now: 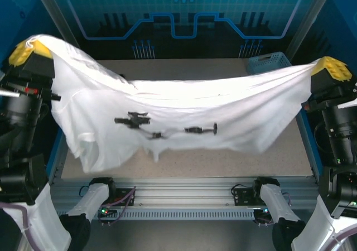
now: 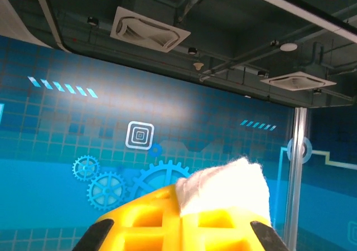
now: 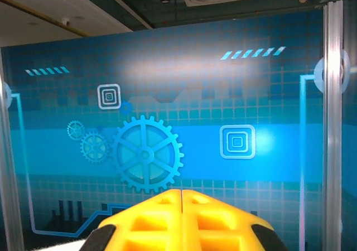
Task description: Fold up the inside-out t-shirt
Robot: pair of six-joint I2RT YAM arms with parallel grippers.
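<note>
Above the table, the inside-out t-shirt hangs stretched in the air, its long axis running left to right across the table and its middle sagging toward the surface. The left pincer, over the table's far-left corner, and the right pincer, over its right edge, each clamp one end. The cloth therefore lies inward from both, equally near either arm.

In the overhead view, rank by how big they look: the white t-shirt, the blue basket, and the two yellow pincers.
1. t-shirt, by far the largest.
2. blue basket, left pincer and right pincer: their visible parts look alike; the basket is farther and partly hidden by cloth, so unranked.
</note>
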